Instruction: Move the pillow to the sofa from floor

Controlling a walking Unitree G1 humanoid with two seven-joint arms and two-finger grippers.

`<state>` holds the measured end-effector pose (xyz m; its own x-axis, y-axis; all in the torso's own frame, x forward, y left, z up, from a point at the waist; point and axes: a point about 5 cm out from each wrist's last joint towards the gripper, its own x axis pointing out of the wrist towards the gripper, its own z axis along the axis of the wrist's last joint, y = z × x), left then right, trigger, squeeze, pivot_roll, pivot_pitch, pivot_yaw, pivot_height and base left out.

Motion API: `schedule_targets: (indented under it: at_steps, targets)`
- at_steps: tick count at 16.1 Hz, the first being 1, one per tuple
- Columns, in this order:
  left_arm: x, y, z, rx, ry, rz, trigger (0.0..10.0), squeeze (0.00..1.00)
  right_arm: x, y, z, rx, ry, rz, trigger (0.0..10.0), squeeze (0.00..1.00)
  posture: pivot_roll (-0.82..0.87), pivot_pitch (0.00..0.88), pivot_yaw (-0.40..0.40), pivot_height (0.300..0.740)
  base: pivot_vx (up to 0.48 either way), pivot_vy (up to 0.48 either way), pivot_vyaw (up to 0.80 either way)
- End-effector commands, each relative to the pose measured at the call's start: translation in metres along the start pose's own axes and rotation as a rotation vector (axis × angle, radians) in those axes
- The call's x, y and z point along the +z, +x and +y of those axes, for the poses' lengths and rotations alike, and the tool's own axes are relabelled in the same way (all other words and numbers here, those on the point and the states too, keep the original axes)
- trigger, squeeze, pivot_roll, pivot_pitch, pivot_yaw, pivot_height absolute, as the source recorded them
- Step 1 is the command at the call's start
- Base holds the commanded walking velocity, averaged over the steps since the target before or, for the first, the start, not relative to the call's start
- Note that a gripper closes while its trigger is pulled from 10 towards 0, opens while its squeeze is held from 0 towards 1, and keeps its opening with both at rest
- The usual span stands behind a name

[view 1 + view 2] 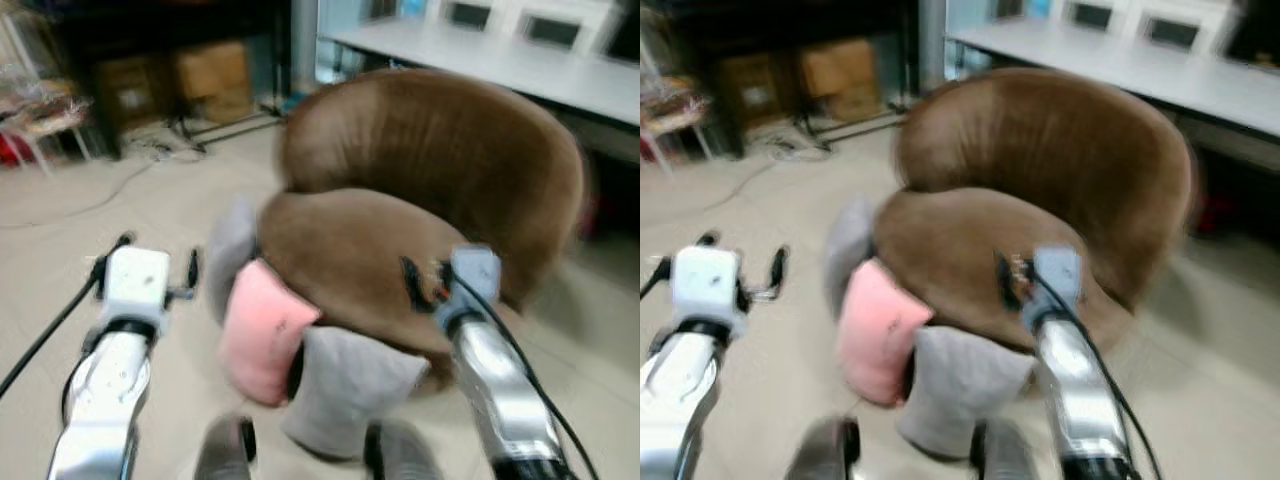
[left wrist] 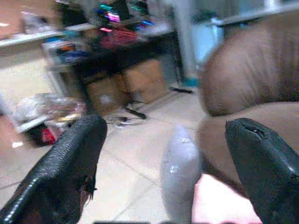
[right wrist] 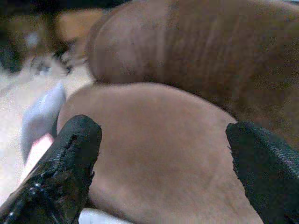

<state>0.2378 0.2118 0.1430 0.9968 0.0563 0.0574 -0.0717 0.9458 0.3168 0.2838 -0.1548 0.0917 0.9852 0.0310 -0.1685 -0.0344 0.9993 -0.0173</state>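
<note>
a brown sofa point(image 1: 430, 150), a round armchair, stands on the pale floor point(image 1: 130, 215) in front of the robot. three pillows lean against its front on the floor: a pink pillow point(image 1: 262, 330) in the middle, touching a grey pillow point(image 1: 345, 390) nearer the robot and a second grey pillow point(image 1: 230, 250) standing upright behind it at the seat's left edge. the left pincer point(image 2: 163, 154) is raised above the floor to the left of the pillows, its two black fingers point(image 2: 70, 163) spread wide, holding nothing; between them its wrist view shows the upright grey pillow and a corner of the pink one. the right pincer point(image 3: 159, 158) hovers over the sofa seat, also wide open and empty, with the brown cushion showing between its fingers point(image 3: 65, 158); whether it touches the seat i cannot tell. behind the sofa runs a long white table point(image 1: 500, 55), and at the far left stand cardboard boxes point(image 1: 210, 80) with cables point(image 1: 150, 150) lying on the floor. the head views are blurred.
</note>
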Motion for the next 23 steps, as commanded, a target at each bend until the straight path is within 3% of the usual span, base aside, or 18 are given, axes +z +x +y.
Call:
schedule_targets:
  at_steps: [1, 23]
  targets:
    - [-0.0099, -0.0024, -0.0022, -0.022, -0.011, 0.048, 10.0, 0.0, -0.0012, -0.0005, 0.0043, 0.009, 0.005, 0.0, 10.0, 0.0, -0.03, 0.0, -0.029, 0.6, 0.0, 0.0, 0.0]
    - [-0.0106, -0.0014, -0.0023, -0.036, 0.008, 0.035, 10.0, 0.0, -0.0075, 0.0014, 0.009, 0.032, 0.001, 0.036, 10.0, 0.0, -0.03, 0.0, -0.032, 0.59, 0.316, 0.0, 0.0]
